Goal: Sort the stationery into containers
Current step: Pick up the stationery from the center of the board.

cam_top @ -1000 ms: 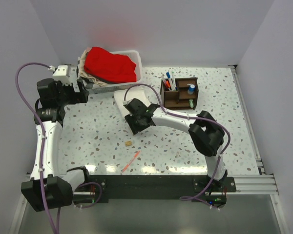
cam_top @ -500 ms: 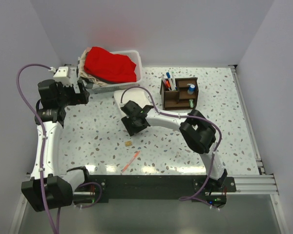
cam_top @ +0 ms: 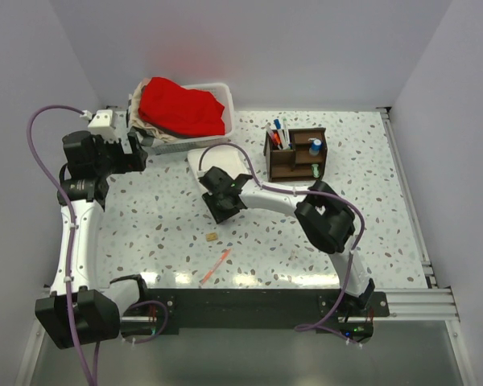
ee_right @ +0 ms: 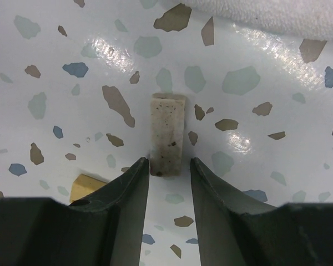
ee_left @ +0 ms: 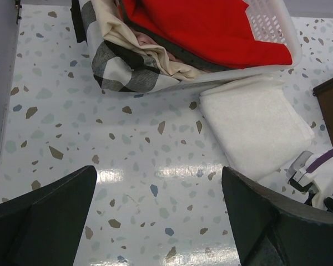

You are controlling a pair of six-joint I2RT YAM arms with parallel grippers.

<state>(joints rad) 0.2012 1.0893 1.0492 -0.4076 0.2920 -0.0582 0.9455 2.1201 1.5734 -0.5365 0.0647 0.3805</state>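
A pale beige, dark-flecked oblong block (ee_right: 167,136) lies flat on the counter (ee_right: 255,111) near the white cloth (ee_right: 277,14), its near end between the slightly parted right end effector (ee_right: 167,172); the left end effector (ee_left: 158,221) gapes wide, empty.

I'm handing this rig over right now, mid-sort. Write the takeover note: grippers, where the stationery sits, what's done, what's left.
Left gripper: open, empty, over the table near the white basket.
Right gripper: open, fingers straddling the near end of a speckled beige block; not clearly clamped.
Done: pens and a blue bottle stand in the wooden organizer.
Left: that block, a tan block and a pink-red pen lying on the table near the arm bases.
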